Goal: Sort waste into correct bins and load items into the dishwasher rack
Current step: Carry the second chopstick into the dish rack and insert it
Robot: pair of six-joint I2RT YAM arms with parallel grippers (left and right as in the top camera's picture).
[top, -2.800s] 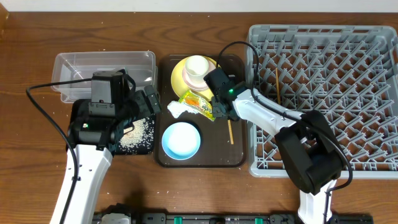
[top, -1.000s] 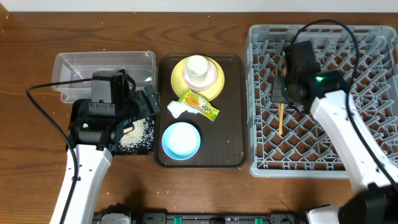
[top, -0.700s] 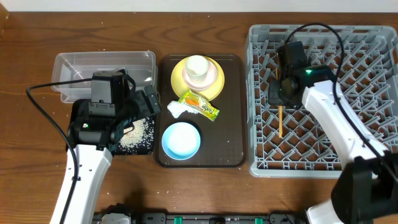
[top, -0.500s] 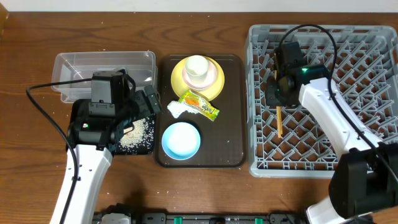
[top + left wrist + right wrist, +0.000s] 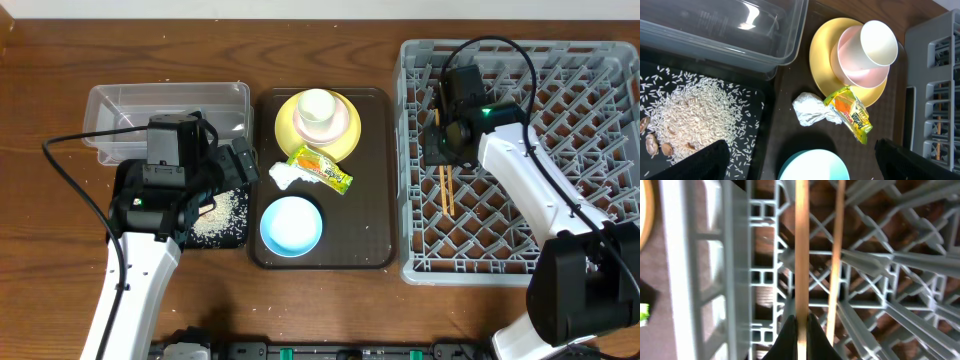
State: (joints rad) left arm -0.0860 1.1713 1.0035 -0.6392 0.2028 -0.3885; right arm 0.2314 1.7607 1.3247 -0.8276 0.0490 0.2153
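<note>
Arms: white links (image 5: 135,285), black joints (image 5: 170,150), black cables (image 5: 62,175), green lights (image 5: 488,112); right fingers (image 5: 786,337) dark, tapered.

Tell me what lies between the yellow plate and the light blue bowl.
The crumpled tissue and the snack wrapper, touching, on the brown tray, seen overhead.

The left arm (image 5: 135,270) rises from the near edge; the left tool (image 5: 240,168) hangs with fingers (image 5: 700,162) spread wide. The right arm (image 5: 530,195) reaches forward; the right tool (image 5: 438,152) pinches 1 chopstick (image 5: 801,250) between its fingertips (image 5: 787,337).
</note>
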